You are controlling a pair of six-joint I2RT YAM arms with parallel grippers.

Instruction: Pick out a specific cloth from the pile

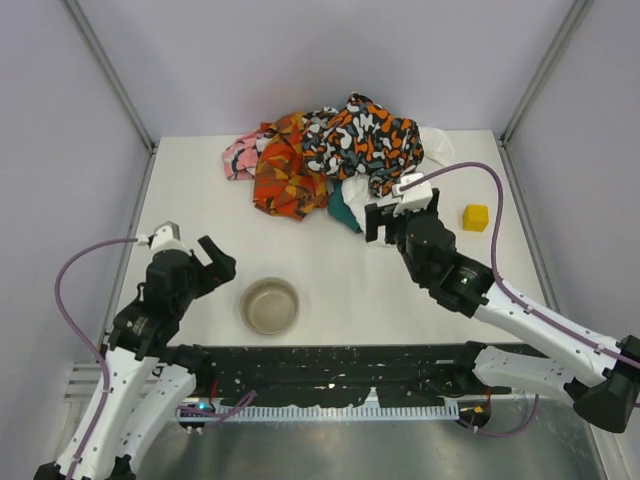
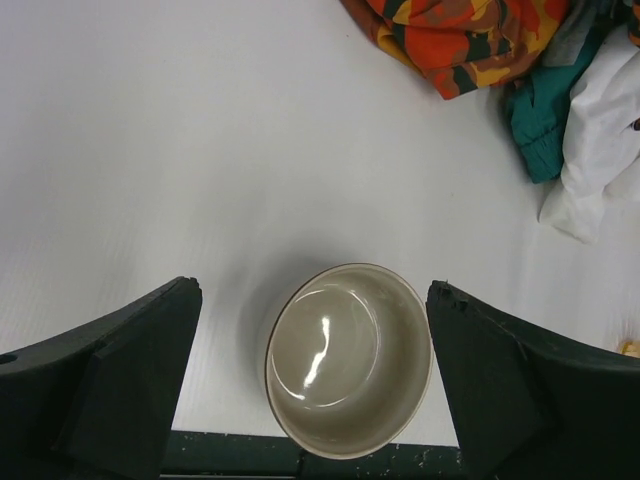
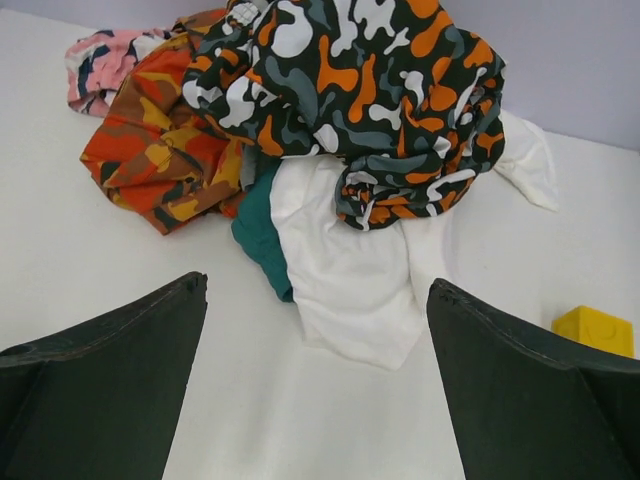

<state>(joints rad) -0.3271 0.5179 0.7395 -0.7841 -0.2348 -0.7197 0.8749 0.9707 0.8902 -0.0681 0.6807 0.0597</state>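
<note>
The pile of colourful fabrics lies at the table's far middle: pink, orange-red patterned, black-white-orange blotched, teal and white. It also fills the top of the right wrist view. The plain dark grey cloth is almost wholly hidden; only a grey sliver shows between the orange-red and white fabrics. My right gripper is open and empty just in front of the pile, facing the white fabric. My left gripper is open and empty at the near left, away from the pile.
A round beige bowl stands near the front edge, right of my left gripper, and shows between its fingers in the left wrist view. A small yellow block sits right of the pile. Grey walls enclose the table.
</note>
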